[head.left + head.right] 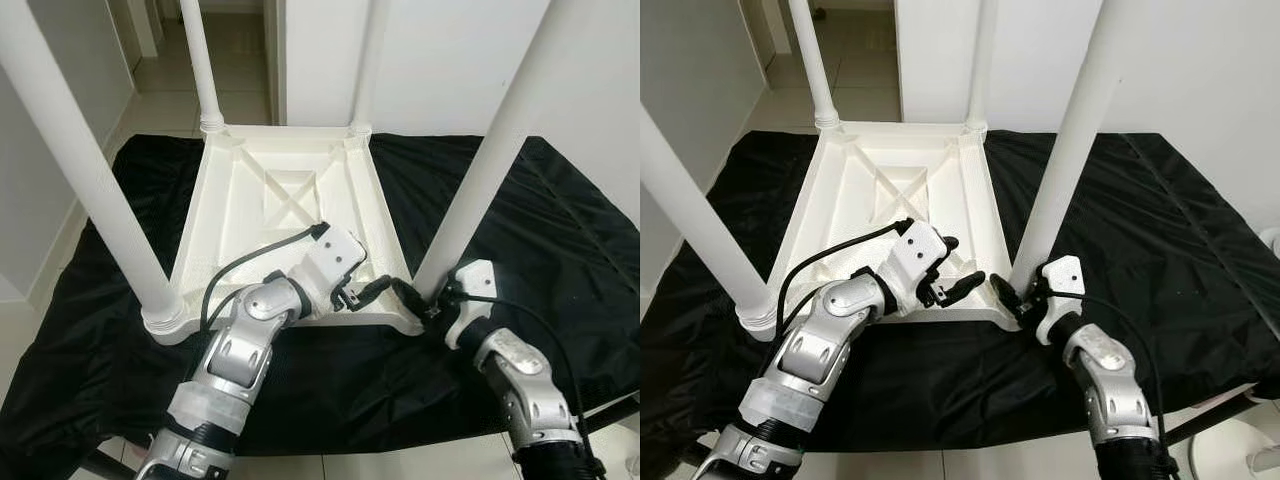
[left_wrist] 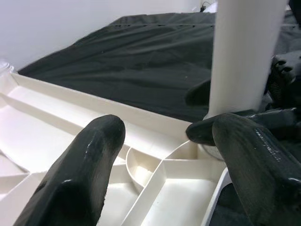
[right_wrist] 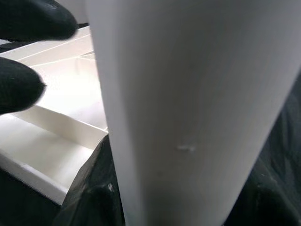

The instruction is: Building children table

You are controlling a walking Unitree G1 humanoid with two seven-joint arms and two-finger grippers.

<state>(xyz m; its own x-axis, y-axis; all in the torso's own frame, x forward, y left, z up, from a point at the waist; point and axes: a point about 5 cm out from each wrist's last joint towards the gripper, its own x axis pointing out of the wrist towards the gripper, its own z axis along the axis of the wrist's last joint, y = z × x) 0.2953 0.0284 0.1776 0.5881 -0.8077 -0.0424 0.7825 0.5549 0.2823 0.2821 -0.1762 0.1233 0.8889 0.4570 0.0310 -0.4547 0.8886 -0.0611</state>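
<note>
So the little white children's table point(image 1: 290, 200) is flipped upside down, lying on a black cloth point(image 1: 560, 220) draped over the surface, ribbed underside facing up with an X brace in the middle. All four white legs stick up from the corners: two far ones at roughly 11 and 12 o'clock, a big near one point(image 1: 75, 160) at 9 o'clock, and the near right leg point(image 1: 490, 150) rising from about 5 o'clock.

The left claw point(image 1: 385, 290) sits over the near edge of the tabletop, pointing toward that right leg's base. Its two black fingers point(image 2: 80, 169) are spread wide with nothing between them; from the left wrist view they straddle the rim and a round socket rib just beside the leg.

The right claw point(image 1: 1012, 296) is down at the base of the same leg, touching it from the outside. The leg takes up most of the right wrist view, and I honestly can't tell whether those fingers are clamped on it or just resting against it.

Pale tiled floor point(image 1: 165, 90) and white walls behind.
</note>
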